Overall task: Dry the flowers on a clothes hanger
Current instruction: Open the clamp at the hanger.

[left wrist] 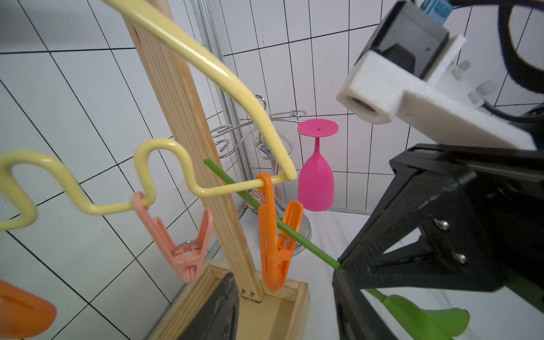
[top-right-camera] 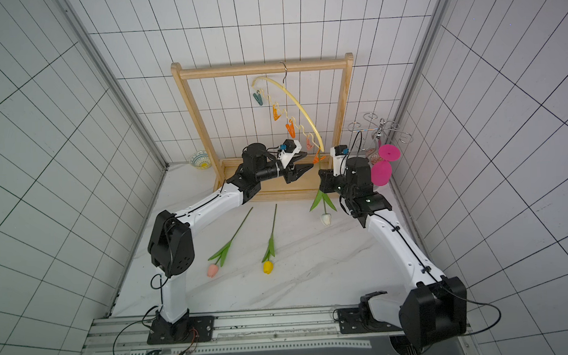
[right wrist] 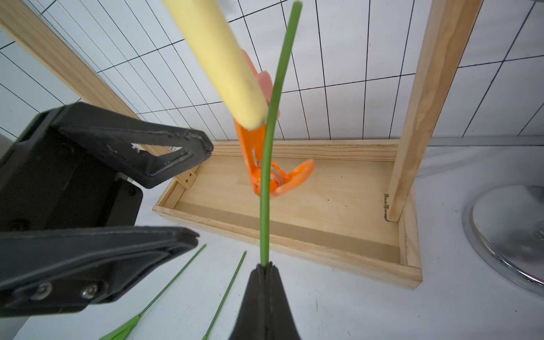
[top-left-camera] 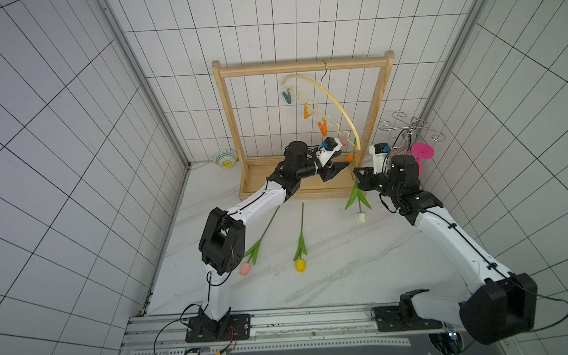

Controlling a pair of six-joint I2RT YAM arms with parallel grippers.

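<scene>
While my right claw [right wrist: 265,266] is pressed fully closed, its jaws pinch the thin green stem [right wrist: 266,176] of the white tulip [top-left-camera: 360,217], just above the leaves. The stem rises from the claw, and the bloom hangs head-down below it, over the marble table [top-left-camera: 348,281]. Higher up, the stem crosses the orange clothespin [left wrist: 275,235] at the low right tip of the clothes hanger [top-left-camera: 332,97]; I cannot tell whether the pin bites it. My left claw [right wrist: 203,191] sits just left of that pin, jaws parted partway, holding nothing.

The pale-yellow hanger tilts steeply, left end high, with its hook over the top bar of the wooden rack [top-left-camera: 303,65] at the far side of the table. More pins, pink, orange and teal, hang along its wavy bar.

Nearer me, the pink tulip [top-left-camera: 245,268] and the yellow tulip [top-left-camera: 300,265] lie flat on the table, blooms toward the near edge, well apart from the hanger. At the far right are a magenta glass [top-left-camera: 422,151] and a silver stand [top-left-camera: 410,128]; a small bowl [top-left-camera: 225,158] sits at the far left.
</scene>
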